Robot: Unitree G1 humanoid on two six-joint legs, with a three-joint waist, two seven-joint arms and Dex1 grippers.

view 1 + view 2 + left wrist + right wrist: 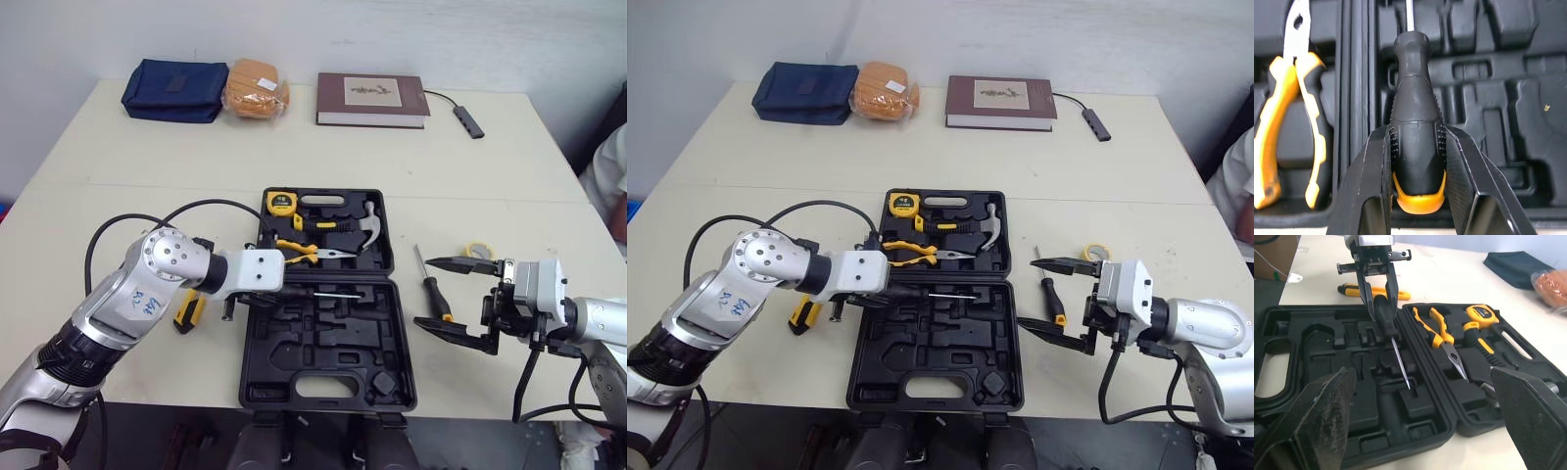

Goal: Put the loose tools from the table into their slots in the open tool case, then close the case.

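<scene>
**Left fingers clamped on a screwdriver over the case, right fingers spread**

My left gripper [1415, 137] is closed on the black screwdriver [1387, 323]. The two pads press the ribbed sides of its handle, and the yellow butt cap sits back between my fingers. The handle sticks out past my fingertips. The steel shaft points toward my right, running along the hinge over the nearer half of the tool case [323, 362]. Whether the tip touches the moulded slots I cannot tell. That nearer half holds no tools.

My right gripper [1027, 292] hangs just off the case's right edge with its fingers wide apart and nothing in them. From the head view, the small screwdriver [437, 297] lies on the table in the gap between those fingers, touching neither. Its black-and-yellow handle is toward me and its shaft points away. How high my fingers stand above it I cannot tell.

On the table to the left of the case, partly behind my left arm, lies a yellow utility knife [189, 311].

The farther half of the case holds the pliers [309, 252], the hammer [367, 227] and the yellow tape measure [280, 203]. A roll of yellow tape [477, 252] sits just beyond my right gripper.

Along the table's far edge lie a blue pouch [176, 90], an orange packet [257, 90], a brown book [372, 100] and a cabled adapter [468, 120].
</scene>
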